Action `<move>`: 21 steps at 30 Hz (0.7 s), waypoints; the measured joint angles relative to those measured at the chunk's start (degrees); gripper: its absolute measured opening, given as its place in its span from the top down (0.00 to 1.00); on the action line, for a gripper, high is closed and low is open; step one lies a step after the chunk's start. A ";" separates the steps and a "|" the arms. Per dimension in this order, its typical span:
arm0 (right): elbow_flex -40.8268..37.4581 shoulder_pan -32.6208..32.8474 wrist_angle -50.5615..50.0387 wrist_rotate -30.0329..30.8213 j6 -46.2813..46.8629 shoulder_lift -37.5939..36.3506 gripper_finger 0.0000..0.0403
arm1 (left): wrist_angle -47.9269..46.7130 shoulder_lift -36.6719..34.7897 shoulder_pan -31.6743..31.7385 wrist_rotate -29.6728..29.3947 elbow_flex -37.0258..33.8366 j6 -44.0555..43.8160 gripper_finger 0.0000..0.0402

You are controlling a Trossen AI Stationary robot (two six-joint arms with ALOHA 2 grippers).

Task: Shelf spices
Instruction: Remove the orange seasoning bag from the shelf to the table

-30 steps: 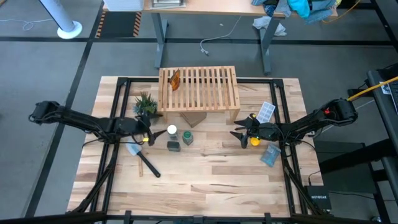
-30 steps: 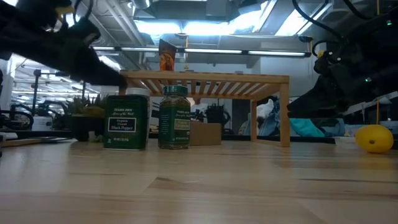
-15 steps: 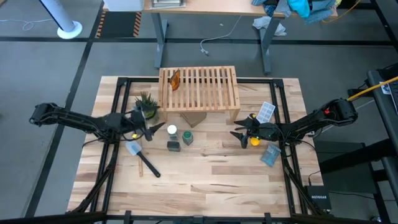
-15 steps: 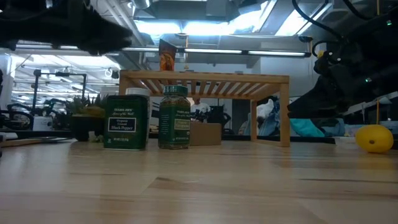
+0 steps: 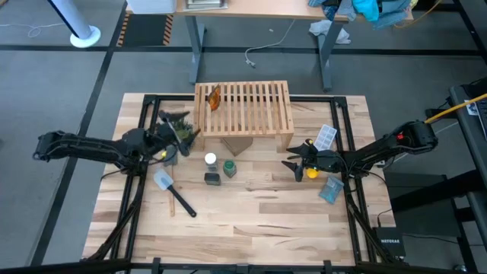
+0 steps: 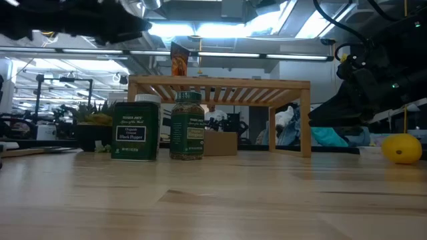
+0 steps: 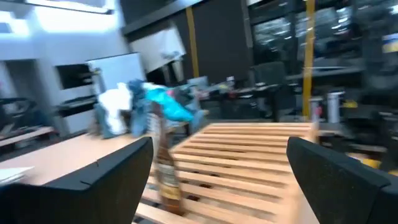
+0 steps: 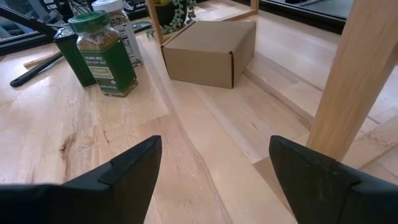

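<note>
My left gripper (image 5: 176,129) hangs raised near the shelf's (image 5: 243,106) left end, over the plant (image 5: 180,125), fingers (image 7: 112,171) spread wide with nothing between them; the left wrist view looks across the slatted top at the amber pouch (image 7: 164,171). That pouch (image 5: 214,97) stands on the shelf's left part, on top of the slats. My right gripper (image 5: 295,162) waits low over the table right of the shelf, beside the lemon (image 5: 311,173), fingers (image 8: 118,177) wide apart and empty. Three spices sit on the table in front of the shelf: white-capped jar (image 5: 210,160), tin (image 5: 212,179), green-lidded jar (image 5: 229,168), close together. Cardboard box (image 5: 237,144) sits under the shelf's front edge. Spatula (image 5: 173,192) lies left of the tin.
</note>
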 joint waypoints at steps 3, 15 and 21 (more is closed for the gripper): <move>0.00 0.00 -0.54 0.00 -0.02 0.00 0.25 | -2.54 2.75 4.56 3.01 3.05 -1.58 0.10; 0.00 -0.01 -0.82 -0.02 -0.02 0.00 0.25 | -2.47 19.63 17.53 14.57 11.88 -9.19 0.10; 0.02 -0.01 -0.82 0.00 -0.02 0.00 0.25 | -2.41 27.02 20.26 15.52 16.60 -8.72 0.10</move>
